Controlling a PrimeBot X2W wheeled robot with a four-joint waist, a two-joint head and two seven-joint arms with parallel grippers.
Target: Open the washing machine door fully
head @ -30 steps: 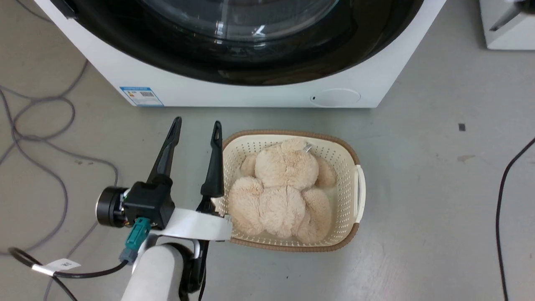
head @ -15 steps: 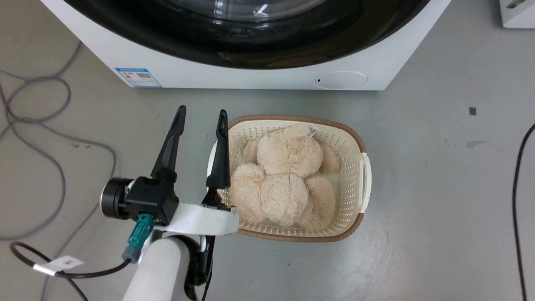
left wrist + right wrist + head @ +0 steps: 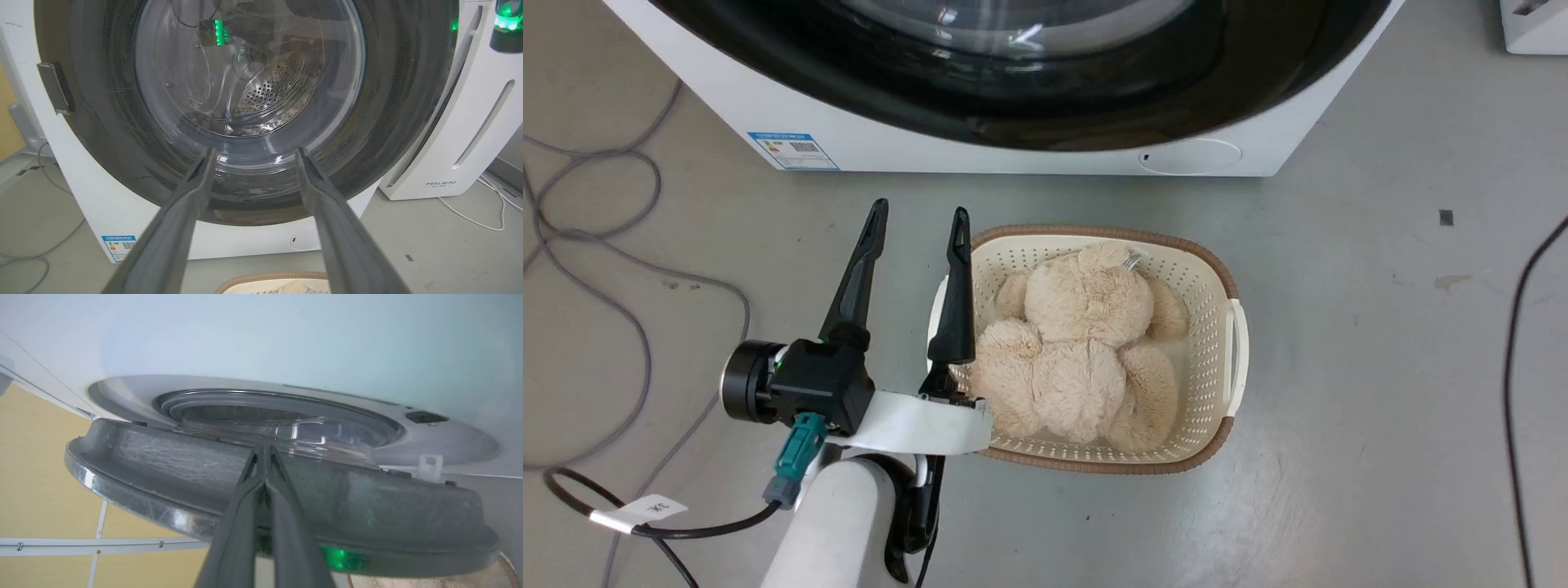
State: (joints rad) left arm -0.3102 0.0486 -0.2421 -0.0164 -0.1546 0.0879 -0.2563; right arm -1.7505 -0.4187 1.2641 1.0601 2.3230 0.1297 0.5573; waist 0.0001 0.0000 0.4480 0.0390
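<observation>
The white washing machine (image 3: 931, 151) stands at the top of the head view, its glossy black door (image 3: 1094, 114) hanging over the front. My left gripper (image 3: 919, 214) is open above the floor, beside the basket and short of the machine. In the left wrist view its open gripper (image 3: 255, 152) points at the lower part of the door (image 3: 102, 122) and its glass bowl (image 3: 245, 81). In the right wrist view the door (image 3: 367, 510) stands ajar from the machine front (image 3: 245, 335). My right gripper (image 3: 264, 451) is shut, its tips against the door's grey inner side.
A cream basket (image 3: 1233, 343) holding a beige plush toy (image 3: 1078, 351) sits on the floor right of my left gripper. Grey cables (image 3: 637, 269) loop at the left and a black cable (image 3: 1511, 343) runs at the right. A white FEELBAIR appliance (image 3: 470, 143) stands beside the machine.
The head camera shifted at first. Since then the door's black edge reaches lower over the machine front, swung out a little. My left gripper has barely moved, still open.
</observation>
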